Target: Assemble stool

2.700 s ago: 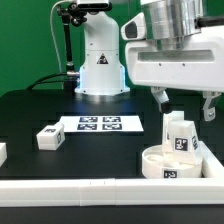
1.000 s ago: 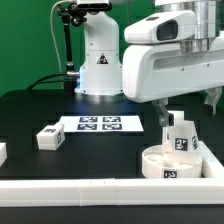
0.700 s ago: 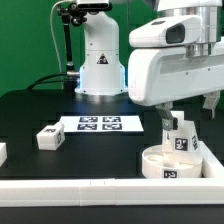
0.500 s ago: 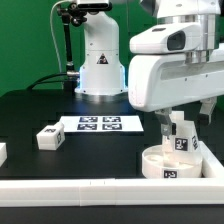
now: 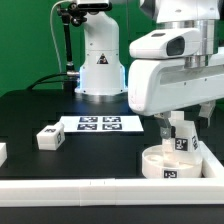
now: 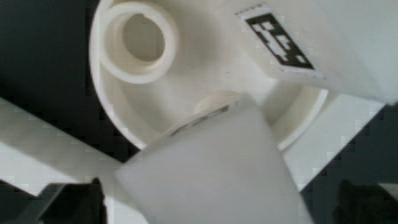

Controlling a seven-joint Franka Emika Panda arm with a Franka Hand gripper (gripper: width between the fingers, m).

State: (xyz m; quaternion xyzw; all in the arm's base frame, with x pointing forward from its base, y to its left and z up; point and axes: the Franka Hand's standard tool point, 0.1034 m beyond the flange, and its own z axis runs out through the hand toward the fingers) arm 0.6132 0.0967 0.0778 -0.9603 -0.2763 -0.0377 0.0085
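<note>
The stool's round white seat (image 5: 160,168) lies flat at the exterior view's right, against the corner rails. Two blocky white legs (image 5: 180,140) with tags stand upright on it. My gripper (image 5: 185,124) hangs over one of these legs, jaws open, one finger on each side of its top. In the wrist view the leg (image 6: 205,160) fills the space between my gripper's (image 6: 205,207) dark fingers (image 6: 43,205), with the seat (image 6: 178,90) and its round hole behind it. A loose leg (image 5: 48,137) lies at the left. Another white part (image 5: 2,152) shows at the left edge.
The marker board (image 5: 98,124) lies flat mid-table. White border rails (image 5: 90,190) run along the front and the right side, close to the seat. The robot base (image 5: 100,70) stands at the back.
My hand has come down and turned, so the open fingers now straddle one standing leg. The parts have not moved.
</note>
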